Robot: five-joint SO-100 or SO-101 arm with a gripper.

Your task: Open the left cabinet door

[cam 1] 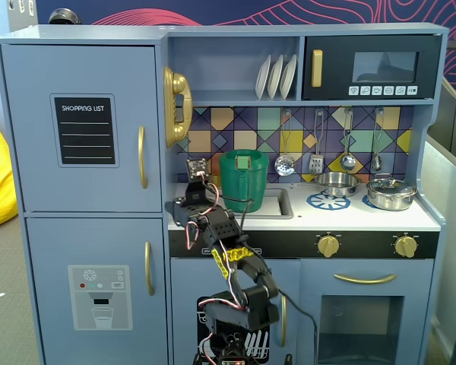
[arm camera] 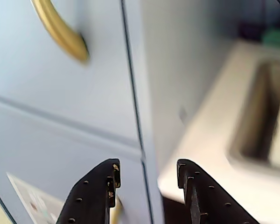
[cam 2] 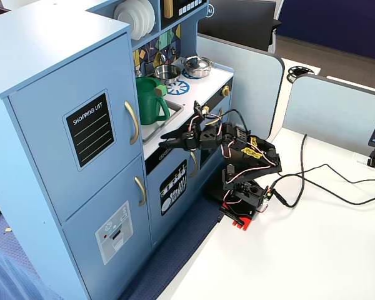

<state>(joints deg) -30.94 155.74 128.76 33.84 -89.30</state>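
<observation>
The left cabinet door [cam 1: 30,152] is blue-grey with a black "SHOPPING LIST" chalkboard [cam 1: 84,130] and a vertical gold handle [cam 1: 142,157]. It is closed. It also shows in the other fixed view [cam 2: 44,125] with its handle [cam 2: 132,123]. My gripper [cam 2: 162,142] is open and empty, pointing at the cabinet's right edge, a little right of and below the handle, not touching it. In the wrist view the gripper [arm camera: 147,171] straddles the door's edge, with the door [arm camera: 37,84] and handle end [arm camera: 60,30] up left.
The lower door with the dispenser graphic [cam 1: 99,304] is closed below. A green pitcher [cam 1: 243,179] stands in the sink on the white counter [cam 1: 349,217], just behind the arm [cam 1: 228,251]. The arm's base and cables [cam 2: 325,181] sit on a white table [cam 2: 300,262].
</observation>
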